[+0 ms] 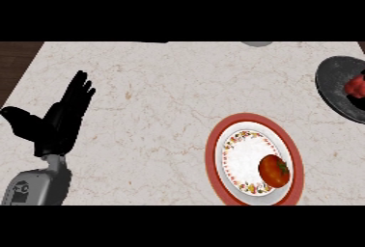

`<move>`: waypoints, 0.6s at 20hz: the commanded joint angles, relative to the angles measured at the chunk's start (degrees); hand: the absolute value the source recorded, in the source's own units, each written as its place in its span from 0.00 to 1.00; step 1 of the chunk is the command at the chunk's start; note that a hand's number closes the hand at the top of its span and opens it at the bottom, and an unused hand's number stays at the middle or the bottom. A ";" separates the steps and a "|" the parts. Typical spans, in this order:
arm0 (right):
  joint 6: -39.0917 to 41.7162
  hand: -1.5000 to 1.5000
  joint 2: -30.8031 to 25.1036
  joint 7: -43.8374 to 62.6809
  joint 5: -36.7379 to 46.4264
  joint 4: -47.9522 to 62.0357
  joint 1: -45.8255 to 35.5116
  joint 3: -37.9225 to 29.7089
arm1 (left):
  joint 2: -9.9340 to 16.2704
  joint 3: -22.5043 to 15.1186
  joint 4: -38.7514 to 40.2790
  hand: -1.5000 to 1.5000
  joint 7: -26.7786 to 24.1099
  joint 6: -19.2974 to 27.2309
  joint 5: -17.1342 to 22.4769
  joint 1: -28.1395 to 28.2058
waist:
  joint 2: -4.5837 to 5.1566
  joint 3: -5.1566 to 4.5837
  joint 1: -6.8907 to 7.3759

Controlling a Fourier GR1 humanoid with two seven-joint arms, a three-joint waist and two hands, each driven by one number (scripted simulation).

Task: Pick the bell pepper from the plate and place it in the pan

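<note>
Left hand (pixel 63 116) shows at the left side of the head view, rising from its grey forearm (pixel 35 185) at the lower left corner. Its fingers are straight and point up and slightly right, the thumb spread out to the left; it holds nothing and rests over the pale marble counter (pixel 157 96). Only this hand appears; the right hand shows nowhere in the view.

Well to the right of the hand, and a little lower, lies a plate (pixel 246 147) with a red rim and a white middle ringed by a flowered band. On the plate's lower right part sits a round red-orange fruit with a green stem, the pepper (pixel 273 171); it looks much like a tomato. It is well apart from the hand, with bare counter between them.

Far to the right of the hand and higher, at the view's right edge, is a dark pan (pixel 335 84), partly cut off. Something red (pixel 355 86) lies in it by the edge; what it is cannot be told.
</note>
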 commanded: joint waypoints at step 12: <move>8.49 0.00 -4.15 -7.34 -10.74 7.93 -1.14 -10.46 | -0.07 1.28 0.55 0.50 1.50 0.43 0.83 -2.25 | 0.01 0.22 -0.32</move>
